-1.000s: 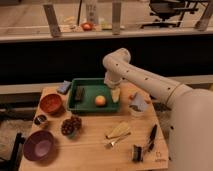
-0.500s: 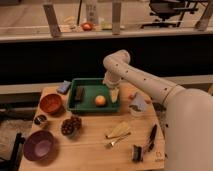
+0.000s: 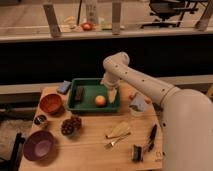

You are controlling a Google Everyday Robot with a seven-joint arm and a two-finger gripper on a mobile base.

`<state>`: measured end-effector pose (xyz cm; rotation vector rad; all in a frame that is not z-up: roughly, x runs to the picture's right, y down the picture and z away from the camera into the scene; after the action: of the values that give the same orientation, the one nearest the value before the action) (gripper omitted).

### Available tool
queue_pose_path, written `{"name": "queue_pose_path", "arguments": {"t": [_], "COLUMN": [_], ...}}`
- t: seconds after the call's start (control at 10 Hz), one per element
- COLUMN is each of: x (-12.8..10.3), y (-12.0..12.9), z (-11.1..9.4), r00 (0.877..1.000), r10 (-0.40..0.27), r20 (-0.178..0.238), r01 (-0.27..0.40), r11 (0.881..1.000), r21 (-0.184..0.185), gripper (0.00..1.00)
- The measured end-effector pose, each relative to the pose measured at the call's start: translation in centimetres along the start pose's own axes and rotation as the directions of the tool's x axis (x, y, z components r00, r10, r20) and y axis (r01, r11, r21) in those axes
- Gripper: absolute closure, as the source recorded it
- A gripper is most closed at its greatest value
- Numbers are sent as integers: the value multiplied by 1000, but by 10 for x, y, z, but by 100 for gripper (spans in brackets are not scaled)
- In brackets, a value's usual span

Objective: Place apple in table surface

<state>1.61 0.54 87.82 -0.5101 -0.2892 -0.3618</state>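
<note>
The apple (image 3: 100, 100), yellow-orange with a reddish blush, lies in the green tray (image 3: 88, 106) near its right end. My gripper (image 3: 111, 95) hangs down from the white arm (image 3: 142, 82), just right of the apple and close over the tray's right edge. The apple rests on the tray floor and is not lifted. The light wooden table surface (image 3: 92, 150) carries the tray and everything else.
An orange bowl (image 3: 51, 103), a purple bowl (image 3: 39, 145), a dark red grape cluster (image 3: 71, 125) and a small jar (image 3: 40, 120) are on the left. A blue sponge (image 3: 64, 87) lies by the tray. A clear cup (image 3: 137, 105), yellow item (image 3: 119, 129), fork (image 3: 116, 142) and black utensils (image 3: 151, 138) are on the right.
The arm has sunk slightly over the tray's right end. The apple has not moved.
</note>
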Motion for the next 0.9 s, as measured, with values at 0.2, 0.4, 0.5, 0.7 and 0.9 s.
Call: {"name": "queue_pose_path", "arguments": {"t": [0.2,0.4,0.5,0.7,0.9], "x": [-5,-9,-9,-9,-12], "y": [-4,-6,-6,-5,-4], "z": [9,17,19,26,32], "r00": [1000,999,999,998,997], "r10": [-7,-13,-19,-26,-38], "r20": [16,31,40,58,72], "r01": [7,13,18,25,36], "r11": [1000,1000,1000,1000,999], "r21": [4,9,12,17,22], "gripper": [20,20,20,20,20]}}
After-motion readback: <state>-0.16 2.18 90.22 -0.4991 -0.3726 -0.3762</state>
